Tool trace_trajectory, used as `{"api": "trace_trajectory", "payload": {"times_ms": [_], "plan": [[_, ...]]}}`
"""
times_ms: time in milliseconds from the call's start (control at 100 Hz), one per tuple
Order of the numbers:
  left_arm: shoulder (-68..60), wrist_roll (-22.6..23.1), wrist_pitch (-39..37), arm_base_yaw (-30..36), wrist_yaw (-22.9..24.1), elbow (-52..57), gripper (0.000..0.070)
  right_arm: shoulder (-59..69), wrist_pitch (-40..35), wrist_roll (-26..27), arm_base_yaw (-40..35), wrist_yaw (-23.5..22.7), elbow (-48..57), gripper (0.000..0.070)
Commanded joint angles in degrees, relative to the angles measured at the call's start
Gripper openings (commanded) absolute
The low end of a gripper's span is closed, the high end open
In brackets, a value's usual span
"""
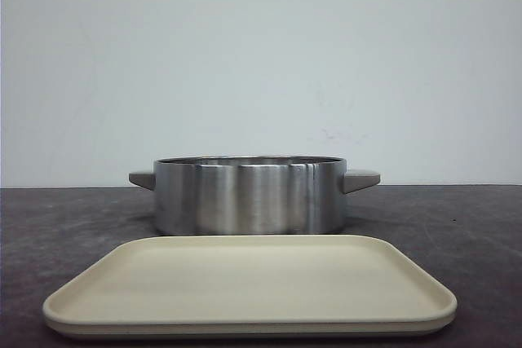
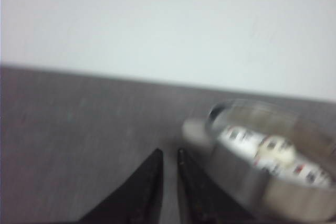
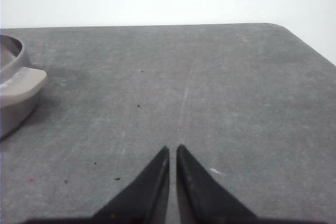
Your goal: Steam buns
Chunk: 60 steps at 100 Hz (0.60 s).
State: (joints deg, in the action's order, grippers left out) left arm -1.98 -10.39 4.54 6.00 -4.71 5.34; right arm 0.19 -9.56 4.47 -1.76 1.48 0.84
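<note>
A steel pot (image 1: 249, 197) with grey side handles stands mid-table behind a flat beige tray (image 1: 245, 315), which carries nothing. In the blurred left wrist view, white shapes with dark marks lie inside the pot (image 2: 247, 184); they look like the buns (image 2: 239, 139), though the blur hides their faces. My left gripper (image 2: 169, 151) hangs shut and holds nothing, well short of the pot's near handle (image 2: 194, 129). Over bare table on the pot's other side, my right gripper (image 3: 172, 148) is shut and holds nothing. Neither gripper shows in the front view.
The dark grey table (image 3: 210, 77) ends at a rounded far corner in the right wrist view. A white wall (image 1: 261, 55) runs behind it. The pot's handle (image 3: 21, 85) juts toward the right gripper's side.
</note>
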Motion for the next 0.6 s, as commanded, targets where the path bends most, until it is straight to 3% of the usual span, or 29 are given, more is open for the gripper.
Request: {"api": "trace_trajectory", "payload": {"times_ms": [0, 160, 370, 590], "plan": [[0.8, 1.0, -1.2, -0.7, -0.2, -1.1, 0.0000, 0.0, 0.5, -0.4, 0.1, 0.0, -0.1, 0.0017], [1.8, 4.0, -1.2, -2.9, 0.0, -4.5, 0.0000, 0.0, 0.5, -0.4, 0.1, 0.0, -0.1, 0.0017], [1.8, 7.2, 2.7, -5.3, 6.3, -4.6, 0.0000, 0.0, 0.5, -0.4, 0.1, 0.0, -0.1, 0.0017], [1.8, 8.2, 6.5, -7.9, 4.3, -4.6, 0.0000, 0.0, 0.5, -0.4, 0.1, 0.0, -0.1, 0.0017]]}}
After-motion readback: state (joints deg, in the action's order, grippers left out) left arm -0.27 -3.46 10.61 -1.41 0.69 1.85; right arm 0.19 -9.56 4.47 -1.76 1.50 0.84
